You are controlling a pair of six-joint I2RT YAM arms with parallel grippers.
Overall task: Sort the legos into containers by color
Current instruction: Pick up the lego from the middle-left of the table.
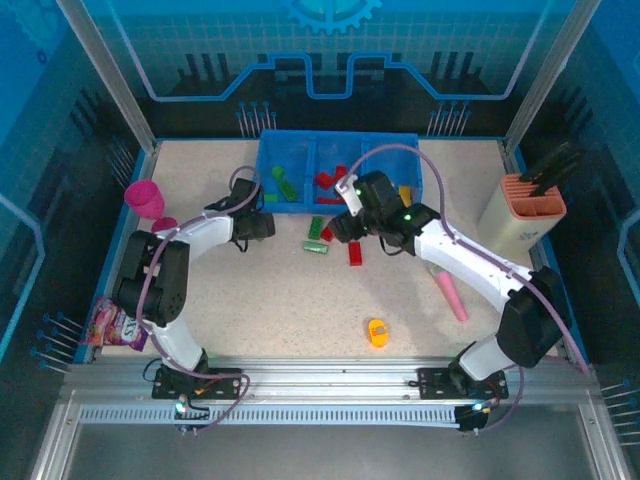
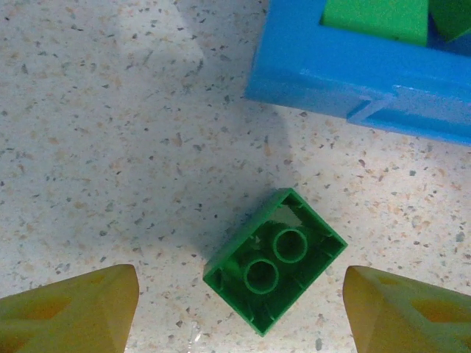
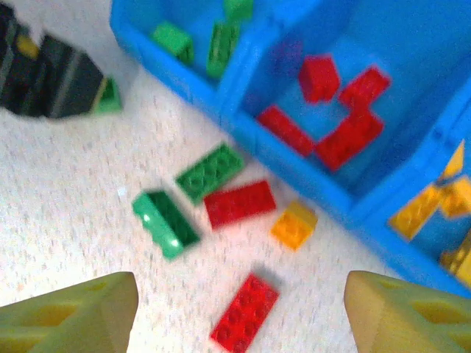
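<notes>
A green lego [image 2: 274, 261] lies upside down on the table between the spread fingers of my open left gripper [image 2: 241, 285], just short of the blue tray's corner [image 2: 353, 73]. My right gripper [image 3: 241, 287] is open above a red lego [image 3: 245, 312]. Beyond it lie another red lego [image 3: 239, 204], two green ones [image 3: 209, 171] [image 3: 165, 223] and a yellow-orange one [image 3: 294, 224]. The tray's compartments hold green legos [image 3: 199, 40], red legos [image 3: 331, 103] and yellow legos [image 3: 434, 209]. From above, both grippers [image 1: 262, 226] [image 1: 338, 232] sit in front of the tray [image 1: 290, 145].
A long pink stick [image 1: 450, 293] and a small orange object [image 1: 377, 332] lie on the right half of the table. A magenta cup [image 1: 145, 197] stands at the left edge, a beige tool holder [image 1: 530, 210] at the right, and a snack packet [image 1: 115, 325] at the near left.
</notes>
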